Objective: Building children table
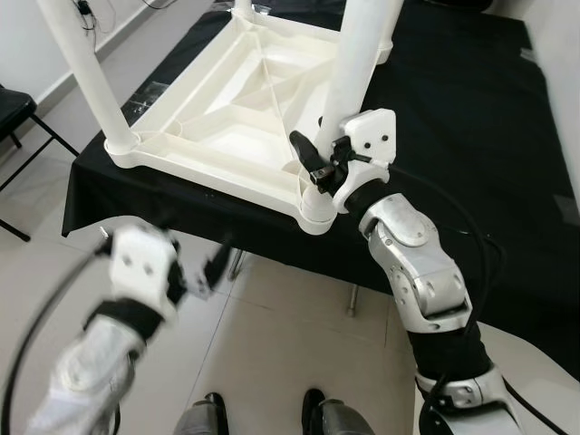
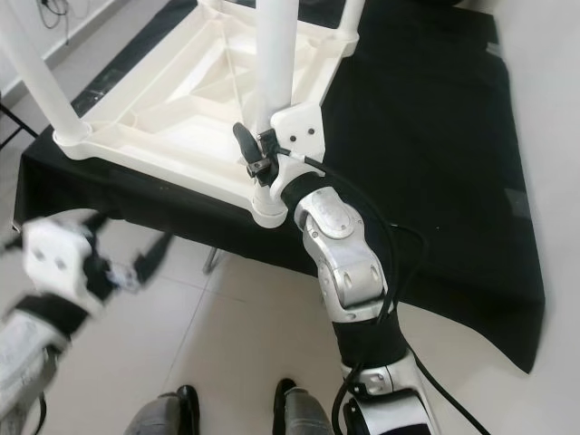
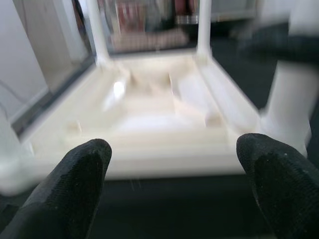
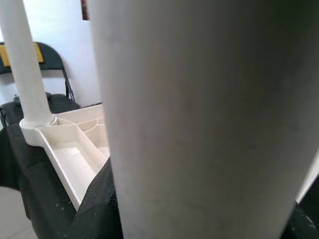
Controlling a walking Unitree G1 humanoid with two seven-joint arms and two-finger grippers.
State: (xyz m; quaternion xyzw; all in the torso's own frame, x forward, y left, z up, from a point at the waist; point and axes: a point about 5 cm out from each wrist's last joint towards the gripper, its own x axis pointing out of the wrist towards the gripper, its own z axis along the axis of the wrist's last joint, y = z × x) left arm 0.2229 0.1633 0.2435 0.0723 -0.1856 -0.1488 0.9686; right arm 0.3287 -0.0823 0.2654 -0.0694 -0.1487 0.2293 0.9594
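Your feet [image 1: 258,417] are standing on pale floor tiles [image 1: 272,335]. Your left gripper [image 1: 204,272] is moving wide open by the edge of the black cloth [image 1: 471,118], while your right gripper [image 1: 317,163] is clamping a leg [image 1: 358,63] of the upturned white table [image 1: 227,118].

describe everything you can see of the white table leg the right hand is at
The round white plastic table leg stands upright in the near corner socket of the upturned white plastic tabletop, which lies on a table under a black cloth. It is a smooth, plain tube, its upper end cut off by the picture's edge. The right hand is at its lower part just above the socket, black fingers round it, seemingly gripping.
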